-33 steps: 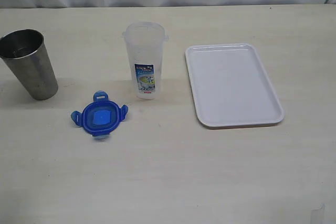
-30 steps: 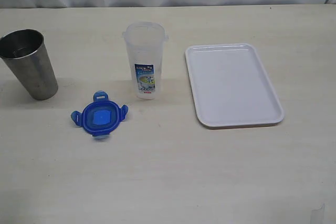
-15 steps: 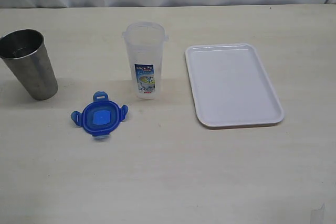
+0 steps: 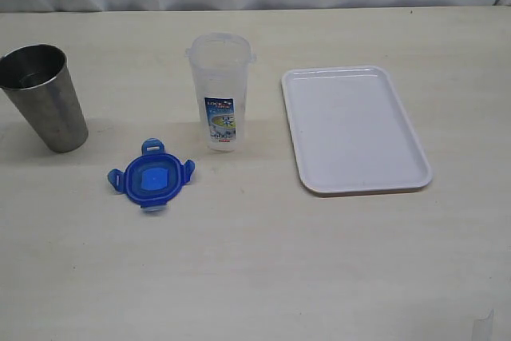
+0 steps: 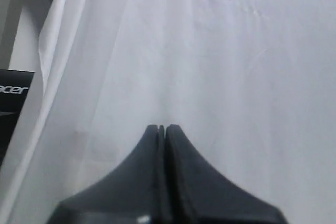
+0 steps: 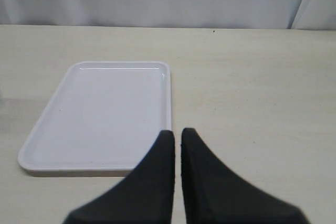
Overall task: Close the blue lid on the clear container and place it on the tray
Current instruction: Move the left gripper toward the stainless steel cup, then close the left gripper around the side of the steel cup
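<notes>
Nothing has moved since the earlier frames: the lid (image 4: 152, 178), container (image 4: 220, 89), tray (image 4: 355, 129) and cup (image 4: 48, 97) sit exactly where they sat. The container stands upright and uncapped on the pale surface (image 4: 255, 269), between the cup and the tray and apart from both. The lid lies flat on the surface just in front of the container, toward the cup's side (flaps spread, not touching the container), and well apart from the tray.

Neither hand shows in the exterior view. The left hand (image 5: 161, 128) is closed tight, jaws pressed together with nothing between them. It faces a white cloth (image 5: 220, 51). None of the task's things appear in its camera, so where it is relative to them cannot be told. The right hand (image 6: 177, 132) is closed too, with only a thin slit between the jaws, and it holds nothing. The tray lies on the surface ahead of it, untouched.
</notes>
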Controlling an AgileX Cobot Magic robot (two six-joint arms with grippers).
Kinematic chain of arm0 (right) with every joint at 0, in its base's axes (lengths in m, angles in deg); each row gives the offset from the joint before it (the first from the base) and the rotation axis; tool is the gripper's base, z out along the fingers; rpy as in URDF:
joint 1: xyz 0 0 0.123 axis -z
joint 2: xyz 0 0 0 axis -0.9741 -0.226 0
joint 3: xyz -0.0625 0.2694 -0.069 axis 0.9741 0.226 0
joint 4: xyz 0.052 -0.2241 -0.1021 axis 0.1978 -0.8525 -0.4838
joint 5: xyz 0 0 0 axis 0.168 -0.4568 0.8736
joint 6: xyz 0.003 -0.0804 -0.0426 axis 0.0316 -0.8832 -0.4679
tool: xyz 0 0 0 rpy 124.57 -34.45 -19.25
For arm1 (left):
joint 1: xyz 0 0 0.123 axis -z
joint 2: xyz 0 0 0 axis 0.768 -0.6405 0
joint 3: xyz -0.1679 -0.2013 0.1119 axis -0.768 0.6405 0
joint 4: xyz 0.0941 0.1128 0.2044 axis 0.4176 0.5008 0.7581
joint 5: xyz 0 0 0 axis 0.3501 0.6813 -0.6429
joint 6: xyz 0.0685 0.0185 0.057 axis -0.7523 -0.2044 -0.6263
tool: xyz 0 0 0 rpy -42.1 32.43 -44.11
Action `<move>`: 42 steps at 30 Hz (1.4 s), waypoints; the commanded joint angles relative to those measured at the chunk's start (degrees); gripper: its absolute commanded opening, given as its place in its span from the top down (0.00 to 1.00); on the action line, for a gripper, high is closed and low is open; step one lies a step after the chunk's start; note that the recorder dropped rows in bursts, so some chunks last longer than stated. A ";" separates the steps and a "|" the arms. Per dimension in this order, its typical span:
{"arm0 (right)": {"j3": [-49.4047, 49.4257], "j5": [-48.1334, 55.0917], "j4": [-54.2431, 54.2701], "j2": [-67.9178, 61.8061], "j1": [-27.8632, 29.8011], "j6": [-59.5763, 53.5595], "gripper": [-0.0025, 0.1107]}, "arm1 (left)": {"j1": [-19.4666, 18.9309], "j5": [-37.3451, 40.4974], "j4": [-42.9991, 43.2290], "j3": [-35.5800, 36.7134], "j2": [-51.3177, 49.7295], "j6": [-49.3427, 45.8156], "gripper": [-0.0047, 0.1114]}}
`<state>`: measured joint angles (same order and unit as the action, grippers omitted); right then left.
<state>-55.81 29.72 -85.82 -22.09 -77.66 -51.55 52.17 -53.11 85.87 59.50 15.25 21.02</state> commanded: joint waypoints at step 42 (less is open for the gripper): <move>0.07 -0.13 0.15 0.28 -0.09 -0.42 0.94 | 0.02 -33.63 2.97 -2.98 -74.16 -6.04 0.06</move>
<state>-55.81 29.72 -85.82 -22.09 -77.66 -51.55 52.17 -84.79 89.88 56.75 -58.77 14.97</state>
